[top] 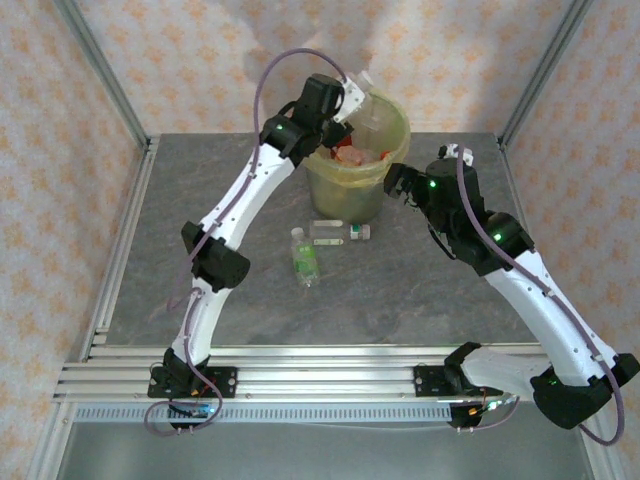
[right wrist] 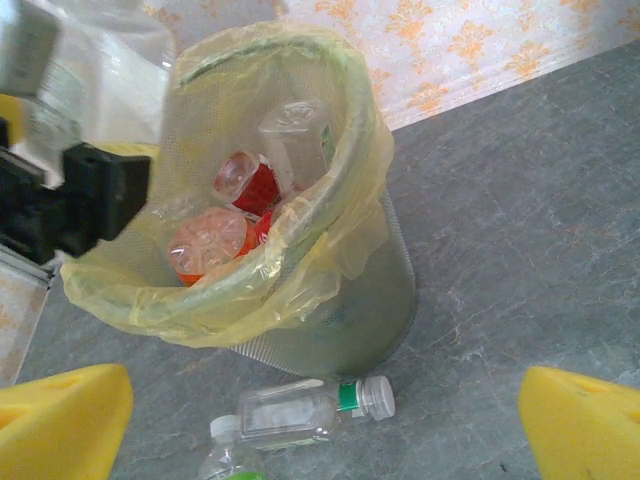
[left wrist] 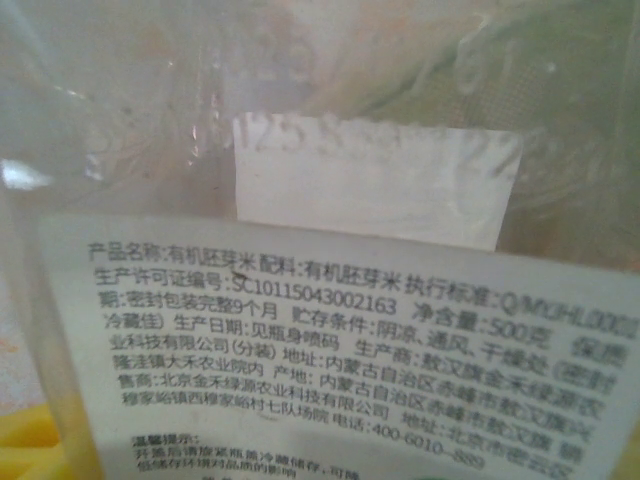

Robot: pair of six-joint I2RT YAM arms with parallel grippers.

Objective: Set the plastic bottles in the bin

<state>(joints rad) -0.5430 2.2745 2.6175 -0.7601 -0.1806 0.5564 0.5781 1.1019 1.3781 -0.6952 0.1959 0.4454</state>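
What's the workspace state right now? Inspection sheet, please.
Surface: grey table, rails at the near edge.
Job's things: bin upright at far centre; binned bottles inside it; held bottle above its rim; two loose bottles lying in front of it.
Clutter: nothing seen.
Grippers: left gripper shut on held bottle over bin; right gripper open, at bin's right side.
Cables: purple cable looped along each arm.
Surroundings: patterned walls, metal frame posts.

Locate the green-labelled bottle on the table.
Top view: the green-labelled bottle lies on the table in front of the bin, just nearer the arms' bases than one clear bottle.
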